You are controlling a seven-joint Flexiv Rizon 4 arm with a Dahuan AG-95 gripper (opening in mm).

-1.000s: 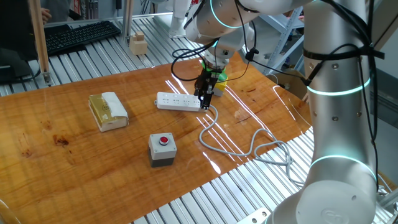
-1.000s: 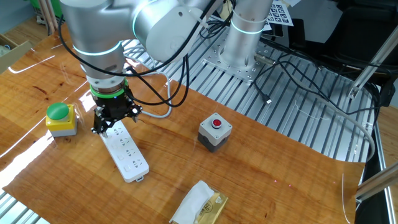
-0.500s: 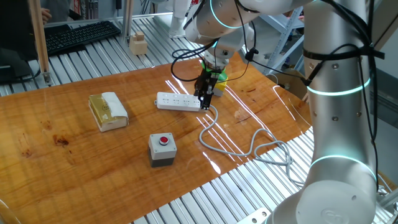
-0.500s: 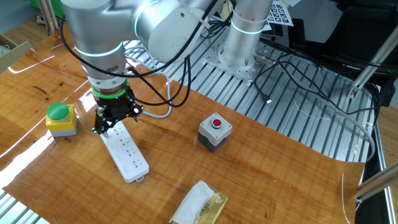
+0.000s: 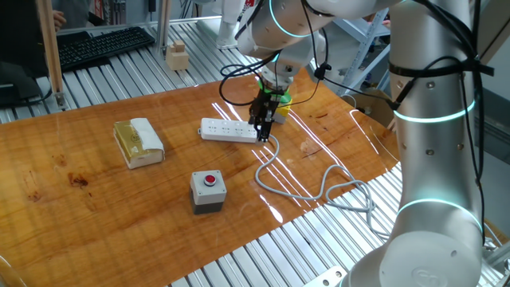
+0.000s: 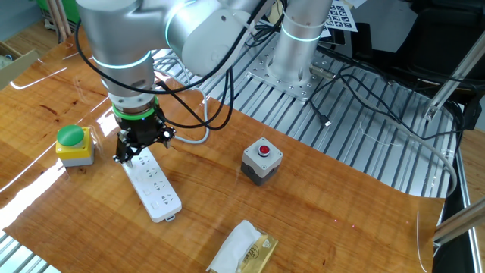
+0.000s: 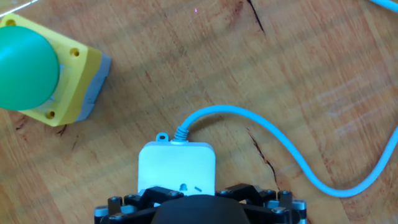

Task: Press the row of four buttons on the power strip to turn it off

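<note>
A wooden tabletop (image 5: 119, 207) fills the middle of the frame, resting on a ribbed metal bench. Just above centre lies the white power strip (image 5: 227, 130), its grey-white cable (image 5: 315, 191) looping away toward the lower right. The gripper (image 5: 261, 130) points straight down at the strip's cable end (whether it touches the strip cannot be made out). A tan-and-white block (image 5: 138, 142) sits at left, and a grey box with a red button (image 5: 208, 191) sits below centre. A black keyboard (image 5: 103, 45) lies at upper left, with a small wooden block (image 5: 177, 57) beside it.
</note>
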